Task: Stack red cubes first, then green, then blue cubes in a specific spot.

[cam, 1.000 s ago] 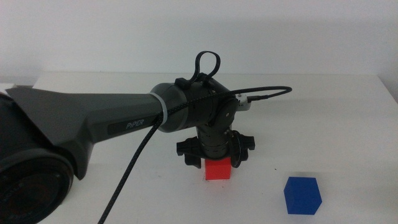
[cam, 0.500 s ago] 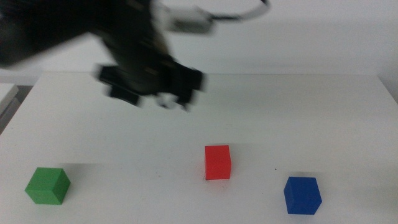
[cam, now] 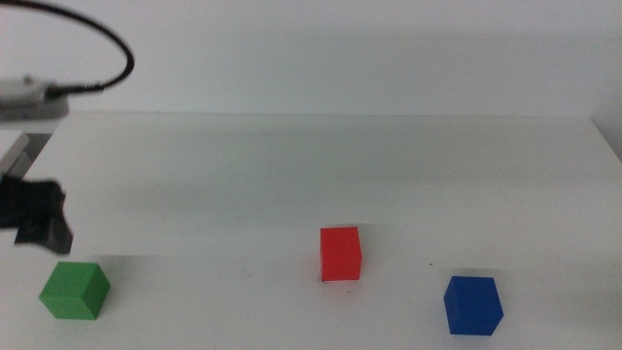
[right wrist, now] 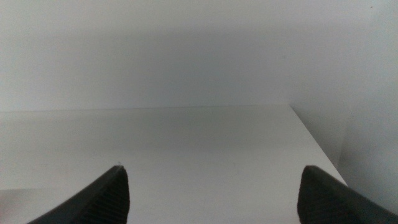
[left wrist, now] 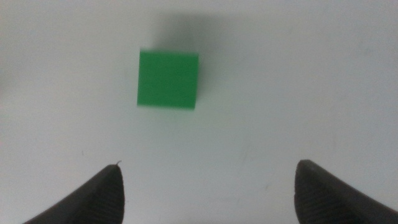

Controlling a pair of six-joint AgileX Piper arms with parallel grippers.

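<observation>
The red cube [cam: 341,254] stands alone on the white table near its front middle. To its right, closer to the front edge, sits the blue cube [cam: 472,305]. At the front left rests the green cube [cam: 74,290], which the left wrist view also shows as the green cube [left wrist: 168,79] lying on the table beyond the jaws. My left gripper [cam: 34,216] hangs at the picture's left edge just above and behind the green cube, open and holding nothing. My right gripper [right wrist: 211,186] is open over bare table, away from all the cubes.
The white table [cam: 311,175] runs back to a pale wall. Its right edge [right wrist: 314,140] shows in the right wrist view. A black cable [cam: 107,44] loops at the upper left.
The left arm has let go of the red cube, risen and swung left across the table to a spot above the green cube. The cubes have not moved.
</observation>
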